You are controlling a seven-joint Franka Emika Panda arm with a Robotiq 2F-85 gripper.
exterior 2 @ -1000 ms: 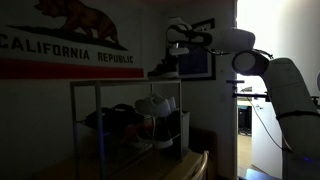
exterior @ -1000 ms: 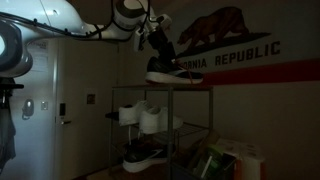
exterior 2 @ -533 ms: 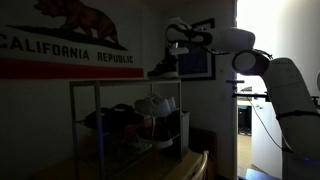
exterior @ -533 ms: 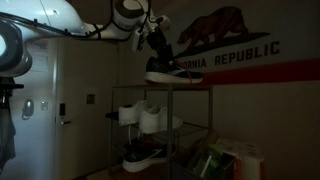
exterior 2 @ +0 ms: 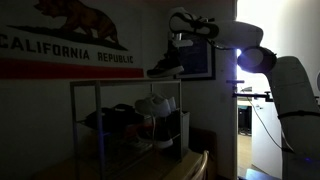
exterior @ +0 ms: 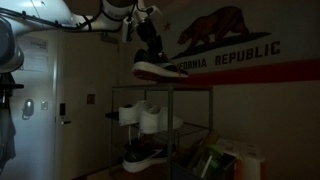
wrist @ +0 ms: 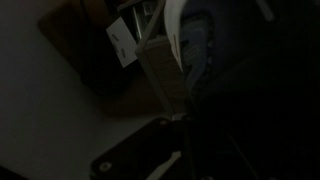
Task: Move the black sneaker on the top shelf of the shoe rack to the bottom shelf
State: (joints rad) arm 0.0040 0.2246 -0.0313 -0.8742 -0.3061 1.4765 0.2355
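Observation:
The black sneaker [exterior: 158, 69] hangs in the air just above the shoe rack's [exterior: 210, 128] top shelf [exterior: 192, 87]. It tilts toe-down in an exterior view [exterior 2: 165, 68]. My gripper [exterior: 150, 47] is shut on its collar from above, as both exterior views show [exterior 2: 183, 43]. The rack [exterior 2: 110, 82] has white shoes [exterior: 143, 116] on its middle tier. Another dark sneaker [exterior: 143, 157] lies on the bottom shelf [exterior: 160, 170]. The wrist view is nearly black, but the jaws can still be made out there.
A California Republic flag [exterior: 225, 45] hangs on the wall behind the rack. A door with a handle [exterior: 60, 116] is beside it. Boxes and bags [exterior: 228, 160] sit by the rack's foot. A framed picture [exterior 2: 203, 65] and a wooden surface [exterior 2: 150, 168] are nearby.
My gripper has lifted the black sneaker off the top shelf and carried it slightly up and sideways, still over the rack. The shoe now tilts.

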